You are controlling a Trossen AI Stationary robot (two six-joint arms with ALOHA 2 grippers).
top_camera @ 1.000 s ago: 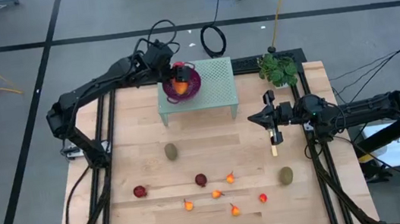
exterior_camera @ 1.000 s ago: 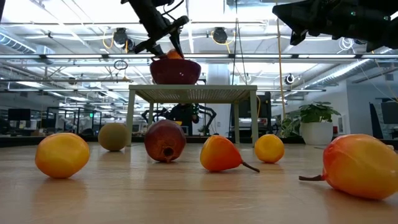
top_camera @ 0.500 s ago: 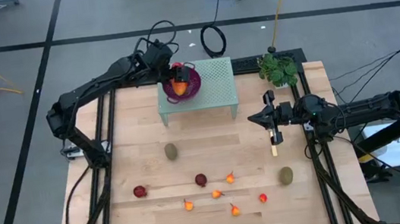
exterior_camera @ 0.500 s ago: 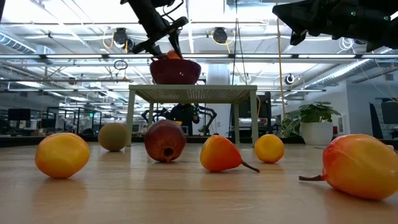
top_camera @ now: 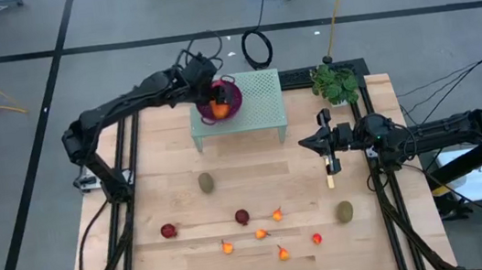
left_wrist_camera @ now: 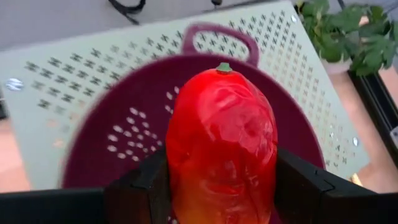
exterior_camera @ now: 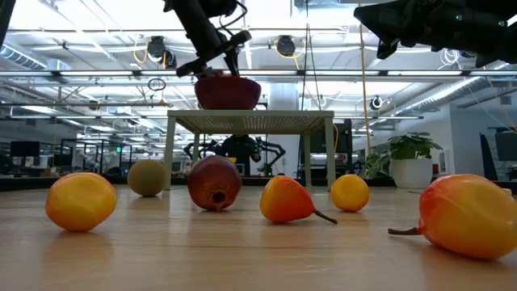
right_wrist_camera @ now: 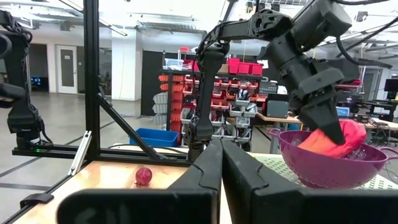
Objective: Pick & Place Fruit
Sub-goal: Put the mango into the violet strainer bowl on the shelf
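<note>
A large red-orange oblong fruit [left_wrist_camera: 221, 143] is inside the rim of the purple mesh bowl [top_camera: 233, 86], with my left gripper [top_camera: 215, 99] shut on it. The bowl stands on a pale green perforated stand [top_camera: 260, 105] at the table's far side. On the wooden table lie two brown-green ovals [top_camera: 206, 183] [top_camera: 345, 211], two dark red balls [top_camera: 169, 230] [top_camera: 242, 216] and several small orange-red fruits [top_camera: 261, 234]. My right gripper [top_camera: 306, 143] waits shut above the table's right side. My left gripper pinches the oblong fruit's two long sides [left_wrist_camera: 177, 180] between its two fingers [left_wrist_camera: 140, 186], at the end opposite the green stem tip. The fingers slant down from the table's left and lie along the fruit. Its stem end [left_wrist_camera: 222, 67] points away over the bowl; whether it rests on the bowl's floor cannot be told.
A yellow-handled knife [top_camera: 329, 179] lies on the table below my right gripper. A potted plant [top_camera: 334, 82] stands at the far right corner. Dark frame rails run along both table sides. Bare wood lies between the stand and the row of fruit.
My left gripper has sunk and gone a little toward the table's right with the oblong fruit. The fruit now sits lower inside the bowl's rim than before.
</note>
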